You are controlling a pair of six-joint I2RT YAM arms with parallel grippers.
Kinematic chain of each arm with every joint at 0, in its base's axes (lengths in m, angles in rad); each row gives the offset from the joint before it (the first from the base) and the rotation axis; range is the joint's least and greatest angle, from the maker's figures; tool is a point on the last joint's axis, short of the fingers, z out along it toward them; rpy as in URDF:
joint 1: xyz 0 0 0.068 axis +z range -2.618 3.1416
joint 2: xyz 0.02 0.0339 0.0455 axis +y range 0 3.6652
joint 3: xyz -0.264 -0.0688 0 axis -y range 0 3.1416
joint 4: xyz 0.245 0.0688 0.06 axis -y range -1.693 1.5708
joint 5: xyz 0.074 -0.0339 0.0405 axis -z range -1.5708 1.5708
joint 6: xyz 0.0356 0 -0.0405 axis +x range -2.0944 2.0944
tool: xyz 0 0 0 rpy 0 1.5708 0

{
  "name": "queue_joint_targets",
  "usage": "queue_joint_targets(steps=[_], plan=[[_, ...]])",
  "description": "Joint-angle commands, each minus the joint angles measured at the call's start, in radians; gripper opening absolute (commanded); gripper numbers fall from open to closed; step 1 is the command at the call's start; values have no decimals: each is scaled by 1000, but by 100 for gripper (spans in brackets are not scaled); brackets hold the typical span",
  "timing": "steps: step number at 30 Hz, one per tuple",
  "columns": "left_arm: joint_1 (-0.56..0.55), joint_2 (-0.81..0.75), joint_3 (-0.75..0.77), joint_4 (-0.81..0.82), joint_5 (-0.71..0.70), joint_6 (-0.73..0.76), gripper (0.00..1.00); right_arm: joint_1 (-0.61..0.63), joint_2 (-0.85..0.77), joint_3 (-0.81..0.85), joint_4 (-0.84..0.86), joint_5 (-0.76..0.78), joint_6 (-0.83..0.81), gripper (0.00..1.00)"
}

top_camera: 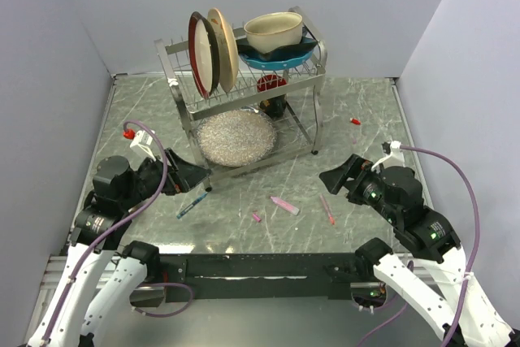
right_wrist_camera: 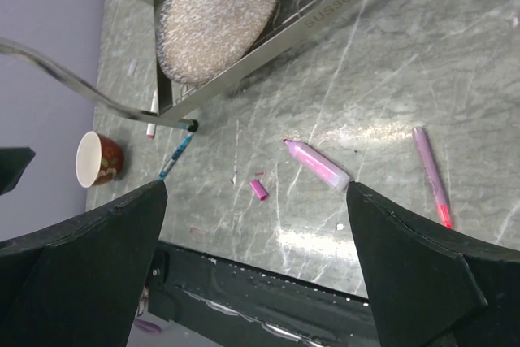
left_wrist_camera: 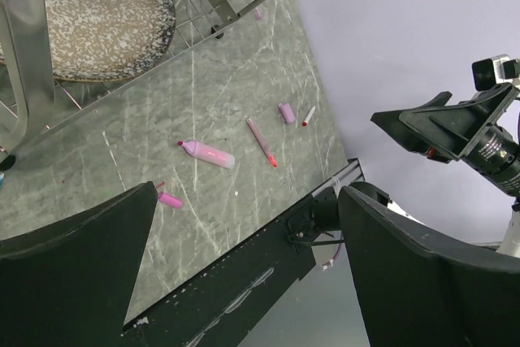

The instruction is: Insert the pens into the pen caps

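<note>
Both the left pincer and the right pincer are held spread wide above the bench, and nothing is pinched by either. Between them, toward the near edge, a dark blue pen is laid at the left, a small pink cap and a thick pink pen in the middle, and a slim salmon pen at the right, all apart from one another. A red cap is seen farther off, right of the dish rack.

The marbled table bears a dish rack, blue pen, pink pen, salmon pen, pink cap, red cap.
</note>
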Motion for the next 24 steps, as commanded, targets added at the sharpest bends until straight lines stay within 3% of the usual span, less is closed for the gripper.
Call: queue_joint_targets(steps=[1,9,13,17,20,24], plan=[[-2,-18,35,-3,-9,11,99,-4,-3,42,-36,72,54,100],[-2,-29,32,-17,-41,-7,99,-6,38,83,-133,143,31,100],[-2,-32,35,-14,-49,-18,99,-4,151,56,-161,131,-36,98],[-2,-35,41,-23,-70,-18,99,16,241,-53,-58,-48,-99,97],[-2,-38,41,-25,-83,-24,100,50,287,-136,58,-75,-81,93],[-2,-43,33,-19,-89,-33,99,97,423,-130,158,-53,-88,86]])
